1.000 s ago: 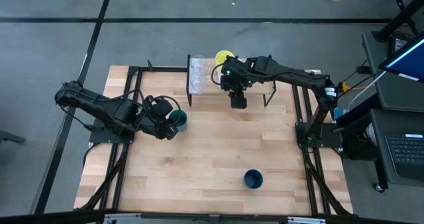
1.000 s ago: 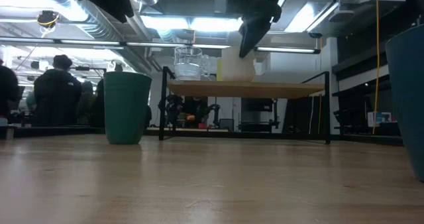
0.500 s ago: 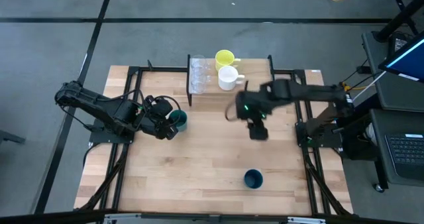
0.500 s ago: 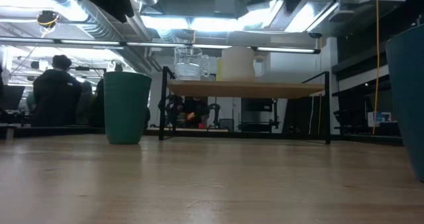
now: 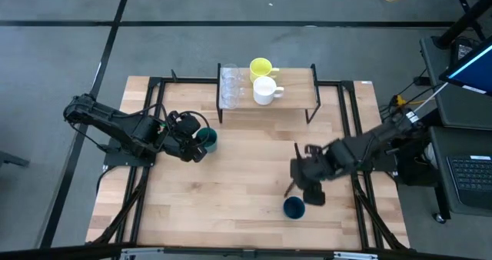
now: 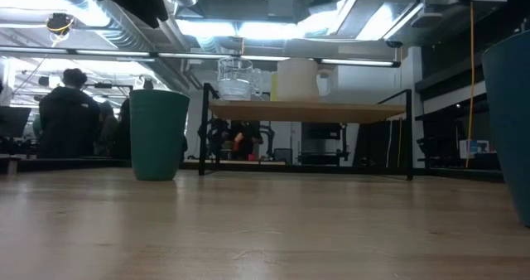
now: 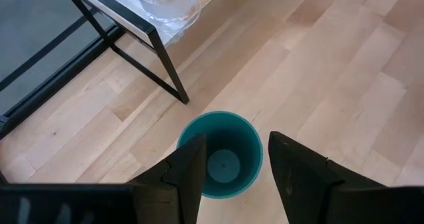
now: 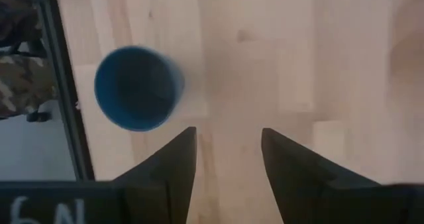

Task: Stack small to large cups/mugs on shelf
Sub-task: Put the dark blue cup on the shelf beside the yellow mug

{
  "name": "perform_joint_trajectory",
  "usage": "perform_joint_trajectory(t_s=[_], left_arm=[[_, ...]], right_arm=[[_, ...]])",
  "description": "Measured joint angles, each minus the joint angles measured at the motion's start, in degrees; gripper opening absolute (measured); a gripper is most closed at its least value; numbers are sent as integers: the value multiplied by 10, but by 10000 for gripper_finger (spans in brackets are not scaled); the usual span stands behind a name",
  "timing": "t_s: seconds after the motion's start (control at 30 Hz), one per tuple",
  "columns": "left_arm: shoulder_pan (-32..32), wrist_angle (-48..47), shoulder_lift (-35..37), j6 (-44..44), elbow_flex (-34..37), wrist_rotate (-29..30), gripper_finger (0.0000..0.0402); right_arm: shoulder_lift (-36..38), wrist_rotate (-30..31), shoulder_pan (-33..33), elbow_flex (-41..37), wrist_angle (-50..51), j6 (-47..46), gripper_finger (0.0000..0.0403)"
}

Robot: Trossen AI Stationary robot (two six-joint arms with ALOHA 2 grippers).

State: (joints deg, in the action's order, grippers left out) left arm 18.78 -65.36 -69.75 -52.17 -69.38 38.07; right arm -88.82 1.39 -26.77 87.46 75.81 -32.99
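Observation:
On the shelf at the table's far side stand two clear cups, a yellow mug and a white mug. A teal cup stands upright on the table, left of centre. My left gripper hangs open above it, a finger over each side, touching nothing. A navy cup stands upright near the table's front edge. My right gripper is open, points down at bare table just beside that cup, and is clear of it.
Black arm-mount frames run along the table's left and right sides. People stand in the room behind the table. Bare wood lies between the two cups on the table.
My right gripper has swung from over the white mug on the shelf toward the table's near edge, rolling about as it went, and now hangs next to the navy cup. The white mug stays on the shelf. Its fingers show the same gap.

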Motion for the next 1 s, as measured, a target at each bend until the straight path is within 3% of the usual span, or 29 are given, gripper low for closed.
perform_joint_trajectory(t_s=[0.2, 0.57, 1.0], left_arm=[[0, 0, 0, 0, 0, 0, 158], [0, 1, 0, 0, 0, 0, 158], [0, 1, 0, 0, 0, 0, 158]], right_arm=[[0, 12, -53, -85, -113, -32, 172], [0, 31, -73, -181, -289, -58, 172], [0, 42, -76, -247, -337, -59, 172]])
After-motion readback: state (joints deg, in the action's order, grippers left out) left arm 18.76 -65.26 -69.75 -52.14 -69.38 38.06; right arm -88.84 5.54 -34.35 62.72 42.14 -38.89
